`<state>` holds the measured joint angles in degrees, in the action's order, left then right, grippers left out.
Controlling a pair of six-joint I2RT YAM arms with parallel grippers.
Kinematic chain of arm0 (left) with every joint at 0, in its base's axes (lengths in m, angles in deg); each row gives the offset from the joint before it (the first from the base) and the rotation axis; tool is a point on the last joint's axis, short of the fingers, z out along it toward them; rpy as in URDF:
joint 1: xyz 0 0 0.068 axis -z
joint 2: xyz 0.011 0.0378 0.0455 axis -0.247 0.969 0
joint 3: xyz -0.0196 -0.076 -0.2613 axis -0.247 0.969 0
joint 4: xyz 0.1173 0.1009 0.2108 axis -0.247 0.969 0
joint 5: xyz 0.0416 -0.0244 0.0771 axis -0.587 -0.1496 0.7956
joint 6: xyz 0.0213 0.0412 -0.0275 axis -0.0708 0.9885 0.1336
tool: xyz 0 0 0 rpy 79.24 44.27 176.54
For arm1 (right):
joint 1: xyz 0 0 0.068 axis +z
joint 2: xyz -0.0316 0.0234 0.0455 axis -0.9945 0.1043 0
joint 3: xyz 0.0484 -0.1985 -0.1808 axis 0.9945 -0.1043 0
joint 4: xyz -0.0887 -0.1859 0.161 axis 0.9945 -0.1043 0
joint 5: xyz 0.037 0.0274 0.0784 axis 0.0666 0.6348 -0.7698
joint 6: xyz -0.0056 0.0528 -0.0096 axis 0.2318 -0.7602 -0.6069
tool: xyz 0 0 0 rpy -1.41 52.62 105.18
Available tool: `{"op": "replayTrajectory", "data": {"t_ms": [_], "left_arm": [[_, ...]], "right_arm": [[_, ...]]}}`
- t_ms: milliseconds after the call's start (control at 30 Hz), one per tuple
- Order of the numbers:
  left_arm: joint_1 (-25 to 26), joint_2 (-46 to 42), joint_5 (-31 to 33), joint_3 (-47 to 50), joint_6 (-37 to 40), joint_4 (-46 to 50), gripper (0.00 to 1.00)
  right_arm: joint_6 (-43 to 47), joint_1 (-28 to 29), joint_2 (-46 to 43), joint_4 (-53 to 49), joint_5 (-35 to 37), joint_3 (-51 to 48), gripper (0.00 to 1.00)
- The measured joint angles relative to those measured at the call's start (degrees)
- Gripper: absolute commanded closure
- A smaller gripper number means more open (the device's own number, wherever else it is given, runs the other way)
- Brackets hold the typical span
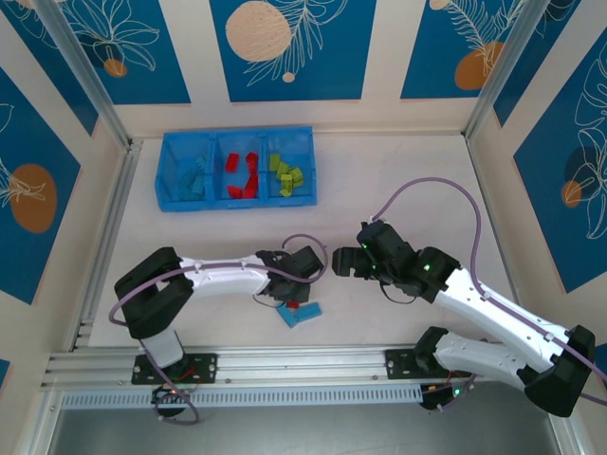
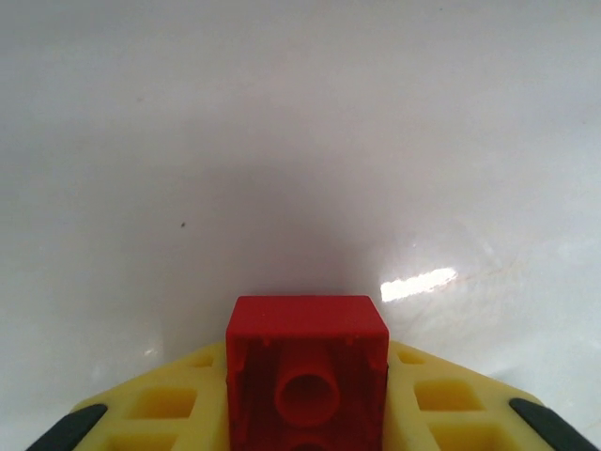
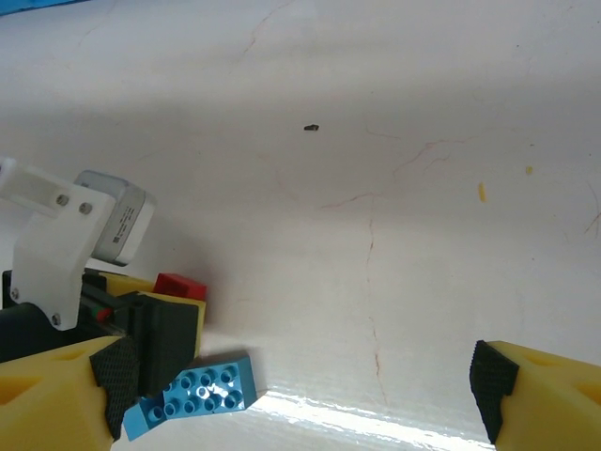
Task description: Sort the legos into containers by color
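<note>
The red brick point(image 2: 307, 376) held by the left pincer point(image 2: 307, 418) is cut off by the lower frame edge in the left wrist view. The yellow fingers point(image 2: 169, 406) pinch it from both sides and cover its flanks. Its hollow underside, with a round tube, faces the camera. From above only a red sliver shows under that pincer, and whether it touches the surface point(image 1: 398, 180) cannot be told. Just beside it lies a light blue brick point(image 1: 301, 315), studs up, its long axis roughly left to right and slightly tilted. In the right wrist view one end hides behind a pad point(image 3: 117, 381). The right pincer point(image 1: 343, 262) hangs spread wide, gripping nothing. Far back, the tray point(image 1: 237, 134) holds sorted bricks point(image 1: 245, 175): blue left, red middle, green right.
</note>
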<state>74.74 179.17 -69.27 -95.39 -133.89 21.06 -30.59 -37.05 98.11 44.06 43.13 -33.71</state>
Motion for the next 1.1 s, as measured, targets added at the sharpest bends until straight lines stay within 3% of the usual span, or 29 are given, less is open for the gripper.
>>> {"op": "replayTrajectory", "data": {"t_ms": [133, 233, 567, 833, 1100], "left_arm": [[-1.2, -4.0, 1.4, 0.0, 1.9, 2.1, 0.77], [-4.9, -8.5, 3.1, -0.4, 4.6, 2.7, 0.78], [-25.9, -12.5, 9.3, -7.4, 16.2, -4.5, 0.75], [-38.4, 2.6, 10.0, -27.9, 21.2, -5.6, 0.73], [-45.3, 19.7, 2.5, -44.1, 22.2, -0.7, 0.50]], "right_arm": [[0.0, 0.0, -0.7, 0.3, -1.1, 0.0, 0.06], [0.6, 0.0, -2.4, 2.4, -3.4, -0.7, 0.06], [1.0, 0.1, -5.0, 5.7, -7.1, -1.8, 0.06], [0.3, 0.2, -7.5, 4.3, -7.1, -2.4, 0.06], [0.0, 0.2, -9.6, 2.1, -6.8, -2.6, 0.06]]}}
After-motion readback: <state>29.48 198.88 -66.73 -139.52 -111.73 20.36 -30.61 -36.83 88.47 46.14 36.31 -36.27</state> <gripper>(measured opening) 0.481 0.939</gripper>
